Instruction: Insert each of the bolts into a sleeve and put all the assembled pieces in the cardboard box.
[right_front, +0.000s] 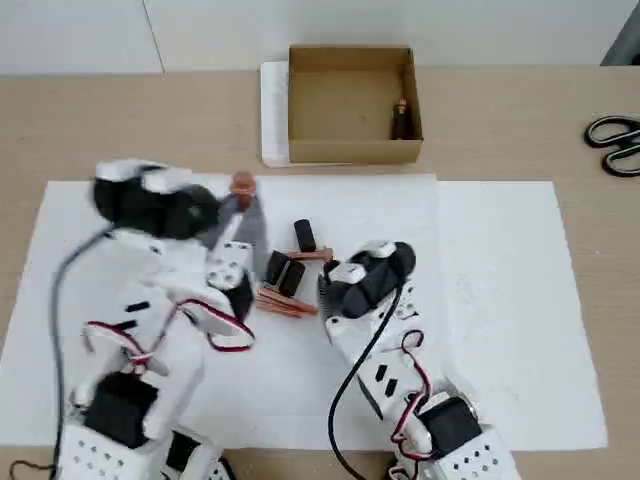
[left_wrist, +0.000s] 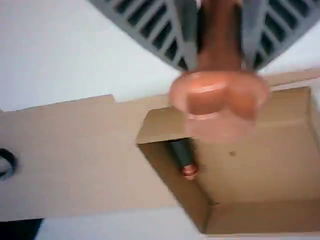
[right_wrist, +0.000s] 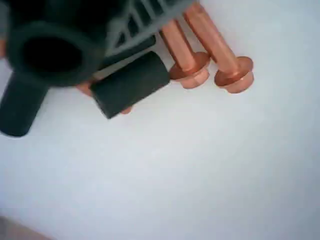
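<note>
Lying on white paper (right_front: 500, 300) at 9 o'clock of the right gripper (right_front: 326, 282), spare sleeves (right_front: 285, 272) and bolts (right_front: 285, 303) are noted. A sleeve (right_wrist: 45, 52) is gripped by it, a bolt (left_wrist: 220, 95) by the left gripper (left_wrist: 220, 30).

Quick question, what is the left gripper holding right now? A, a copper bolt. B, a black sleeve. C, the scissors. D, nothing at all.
A: the left gripper is shut on a copper bolt, gripping its shaft with the flanged head poking out in front.
</note>
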